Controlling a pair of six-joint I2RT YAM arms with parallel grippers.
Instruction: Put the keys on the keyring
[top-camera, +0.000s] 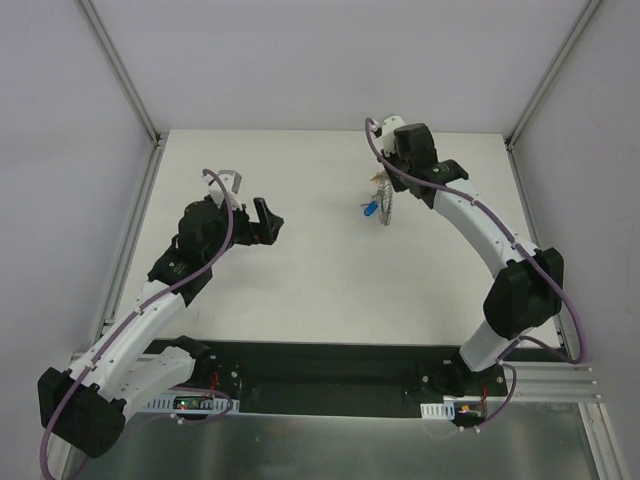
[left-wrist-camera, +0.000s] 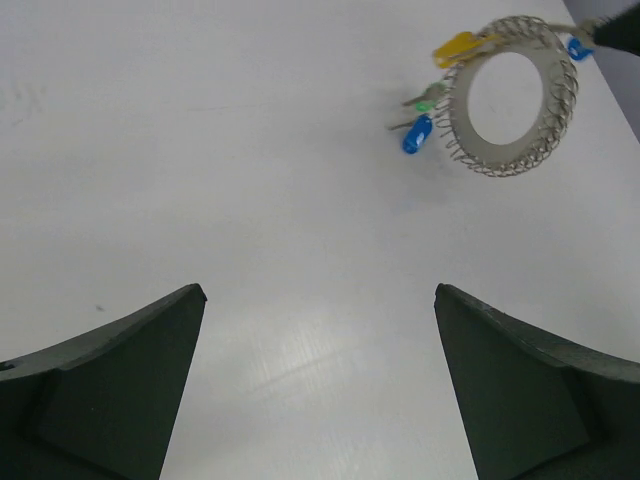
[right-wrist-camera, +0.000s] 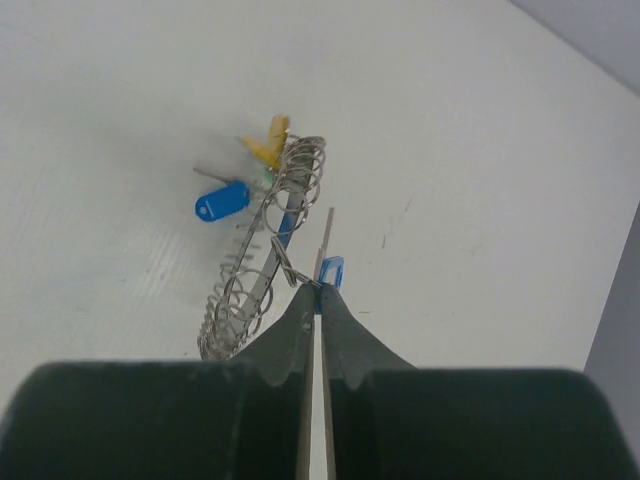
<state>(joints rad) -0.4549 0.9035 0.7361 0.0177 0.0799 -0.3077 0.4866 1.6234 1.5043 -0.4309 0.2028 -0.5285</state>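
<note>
The keyring (top-camera: 388, 207) is a flat grey ring edged with wire loops. It hangs tilted from my right gripper above the table right of centre. In the left wrist view the keyring (left-wrist-camera: 461, 112) carries a yellow key (left-wrist-camera: 457, 46), a green key (left-wrist-camera: 428, 100) and a blue key (left-wrist-camera: 417, 133) on its left rim. My right gripper (right-wrist-camera: 320, 291) is shut on a second blue-headed key (right-wrist-camera: 333, 270) that hangs from a small loop of the keyring (right-wrist-camera: 258, 276). My left gripper (left-wrist-camera: 320, 292) is open and empty, well short of the ring, and it shows in the top view (top-camera: 268, 222).
The white table (top-camera: 320, 270) has aluminium frame posts (top-camera: 120, 70) at its far corners and white walls around it. The right arm (top-camera: 480, 225) arcs over the right side of the table. A black base rail (top-camera: 320, 365) runs along the near edge.
</note>
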